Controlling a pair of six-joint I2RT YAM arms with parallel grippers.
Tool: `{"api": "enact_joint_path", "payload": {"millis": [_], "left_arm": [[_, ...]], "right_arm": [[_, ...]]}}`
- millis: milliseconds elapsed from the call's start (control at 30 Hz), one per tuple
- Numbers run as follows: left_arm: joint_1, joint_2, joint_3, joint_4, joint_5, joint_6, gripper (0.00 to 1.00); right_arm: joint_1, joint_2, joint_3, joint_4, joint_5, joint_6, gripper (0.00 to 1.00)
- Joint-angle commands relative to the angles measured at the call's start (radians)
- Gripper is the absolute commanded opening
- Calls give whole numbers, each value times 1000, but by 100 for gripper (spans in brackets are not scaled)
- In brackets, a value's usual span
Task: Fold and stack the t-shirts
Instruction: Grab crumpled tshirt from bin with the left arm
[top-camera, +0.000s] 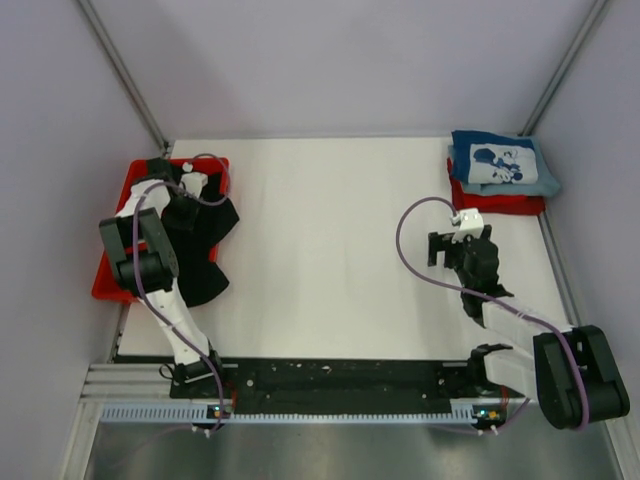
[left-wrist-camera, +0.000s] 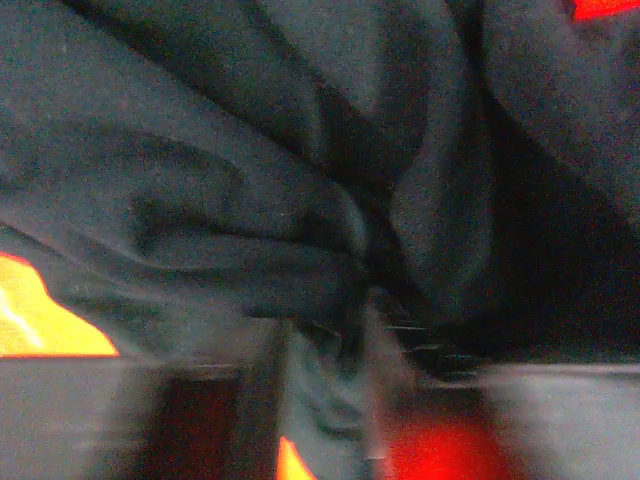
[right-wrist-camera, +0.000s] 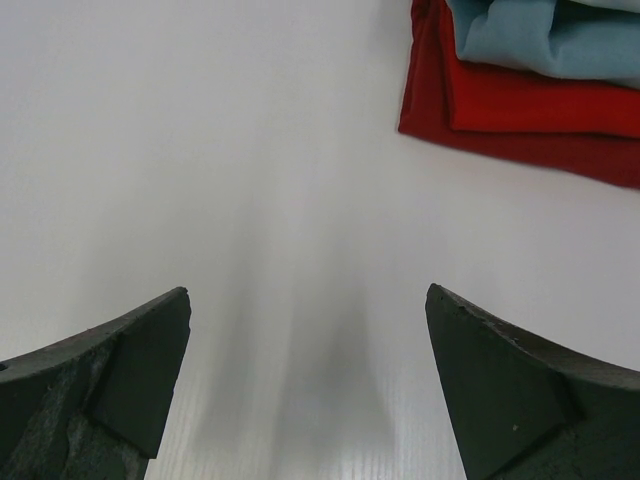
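While the left arm rose from its base, folded back at the elbow over the red tray (top-camera: 108, 282) and bent its wrist down toward the far end, the left gripper (top-camera: 186, 205) was sunk in the black t-shirt (top-camera: 205, 255). That shirt lay crumpled, partly in the tray and partly spilled onto the white table (top-camera: 330, 260) beside it. The left wrist camera showed the blurred fingers nearly closed at gathered dark folds, but whether they had closed on cloth could not be told. The right arm stretched low from its shoulder at the near right corner, forearm angled inward. The right gripper (right-wrist-camera: 305, 300) hovered over bare table, its fingers (right-wrist-camera: 130, 370) spread wide and holding nothing. Ahead and to its right, at the far right corner, the blue t-shirt (top-camera: 500, 165) sat folded on top of the folded red t-shirt (top-camera: 500, 204).
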Motion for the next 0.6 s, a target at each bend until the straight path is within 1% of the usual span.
{"api": "enact_joint_path", "payload": {"millis": [0, 33, 167, 267, 333, 467, 533, 567], "left_arm": [[13, -53, -4, 0, 47, -4, 4], [16, -93, -9, 11, 44, -13, 0], [21, -271, -11, 55, 1, -26, 0], [21, -393, 11, 52, 7, -29, 0], [21, -490, 32, 40, 48, -30, 0], [7, -686, 51, 42, 212, -23, 0], [-33, -772, 74, 10, 270, -3, 0], [-77, -829, 80, -4, 292, 6, 0]], "right_arm": [[13, -18, 16, 40, 10, 3, 99], [13, -18, 16, 37, 11, 3, 99], [13, -18, 16, 39, 13, 5, 99], [12, -20, 15, 40, 19, 6, 99], [12, -20, 16, 39, 22, 8, 99], [13, -18, 18, 40, 22, 8, 99], [13, -21, 16, 40, 25, 9, 99], [12, -20, 15, 42, 28, 11, 99]]}}
